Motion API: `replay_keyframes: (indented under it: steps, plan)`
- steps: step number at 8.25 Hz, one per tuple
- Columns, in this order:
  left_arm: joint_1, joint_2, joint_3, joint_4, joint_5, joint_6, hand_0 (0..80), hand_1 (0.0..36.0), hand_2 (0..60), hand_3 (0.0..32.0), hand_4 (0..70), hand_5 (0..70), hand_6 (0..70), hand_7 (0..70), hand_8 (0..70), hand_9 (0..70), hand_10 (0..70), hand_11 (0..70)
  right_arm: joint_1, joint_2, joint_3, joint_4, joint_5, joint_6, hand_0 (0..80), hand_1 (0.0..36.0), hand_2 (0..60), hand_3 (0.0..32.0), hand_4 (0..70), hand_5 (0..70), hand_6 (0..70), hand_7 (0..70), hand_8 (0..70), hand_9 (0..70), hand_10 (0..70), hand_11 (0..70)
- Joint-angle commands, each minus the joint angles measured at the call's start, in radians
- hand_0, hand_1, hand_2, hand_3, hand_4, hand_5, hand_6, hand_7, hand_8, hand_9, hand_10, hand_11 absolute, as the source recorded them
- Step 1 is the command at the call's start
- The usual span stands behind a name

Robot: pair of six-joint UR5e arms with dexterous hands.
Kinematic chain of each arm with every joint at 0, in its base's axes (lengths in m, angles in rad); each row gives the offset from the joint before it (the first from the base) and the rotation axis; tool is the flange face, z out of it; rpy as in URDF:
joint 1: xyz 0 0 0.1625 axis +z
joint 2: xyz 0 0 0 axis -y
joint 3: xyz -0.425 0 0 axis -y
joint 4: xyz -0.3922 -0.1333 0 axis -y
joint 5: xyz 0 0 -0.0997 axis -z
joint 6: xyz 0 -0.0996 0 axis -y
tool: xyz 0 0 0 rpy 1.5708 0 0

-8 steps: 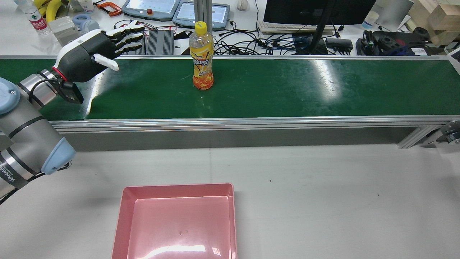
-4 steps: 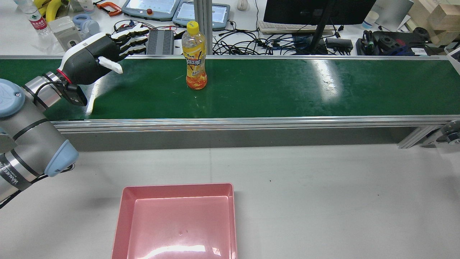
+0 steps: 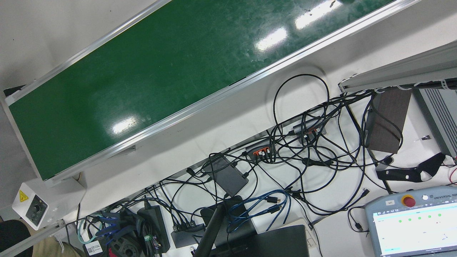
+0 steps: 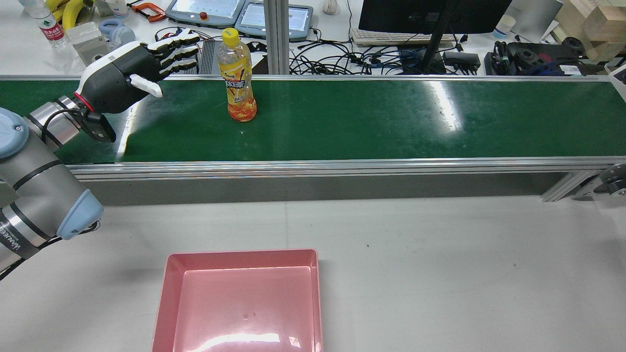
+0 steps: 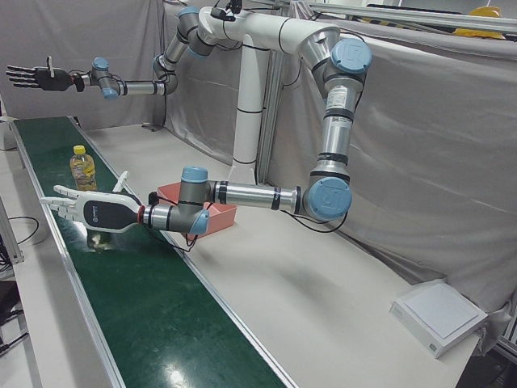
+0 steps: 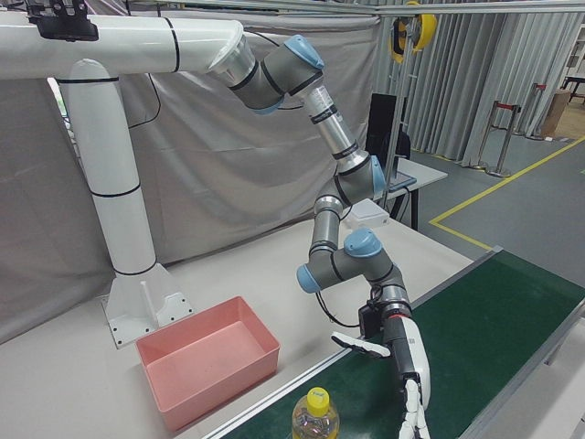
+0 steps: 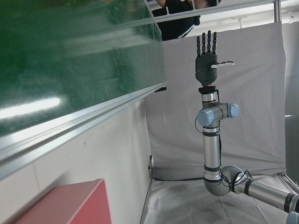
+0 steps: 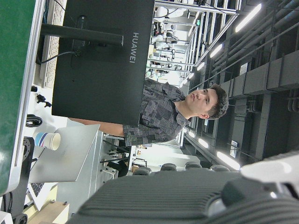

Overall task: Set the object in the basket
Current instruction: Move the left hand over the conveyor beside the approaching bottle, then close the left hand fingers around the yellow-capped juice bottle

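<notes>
An orange drink bottle (image 4: 238, 83) with a yellow cap stands upright on the green conveyor belt (image 4: 391, 122). My left hand (image 4: 129, 73) hovers over the belt to the bottle's left, open with fingers spread, not touching it. The left-front view shows this hand (image 5: 93, 210) near the bottle (image 5: 81, 170); the right-front view shows the hand (image 6: 407, 380) beside the bottle (image 6: 315, 419). My right hand (image 5: 32, 77) is raised high and far off, open and empty, also in the left hand view (image 7: 207, 51). The empty pink basket (image 4: 239, 252) sits on the white table in front of the belt.
Behind the belt lies a cluttered desk with cables (image 3: 303, 150), teach pendants (image 4: 205, 12) and a monitor (image 4: 430, 14). The belt's metal frame (image 4: 313, 168) stands between belt and basket. A person shows in the right hand view (image 8: 187, 107).
The bottle has travelled left along the belt, closer to my left hand. The left hand has shifted only slightly and stays open.
</notes>
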Motion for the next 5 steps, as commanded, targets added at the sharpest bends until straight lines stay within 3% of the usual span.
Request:
replay_keyframes:
  steps: [1, 5]
  plan:
    - [-0.002, 0.000, 0.009, 0.002, 0.001, 0.010, 46.5, 3.2, 0.0, 0.0, 16.0, 11.6, 0.0, 0.0, 6.4, 11.2, 8.5, 12.9, 0.000, -0.001, 0.000, 0.000, 0.000, 0.000, 0.0, 0.0, 0.0, 0.0, 0.0, 0.0, 0.0, 0.0, 0.0, 0.0, 0.0, 0.0]
    - [0.006, -0.009, -0.005, -0.001, -0.001, -0.001, 46.6, 3.7, 0.0, 0.0, 16.6, 12.2, 0.0, 0.0, 6.6, 11.6, 9.1, 13.8, 0.000, -0.001, 0.002, 0.000, 0.000, 0.000, 0.0, 0.0, 0.0, 0.0, 0.0, 0.0, 0.0, 0.0, 0.0, 0.0, 0.0, 0.0]
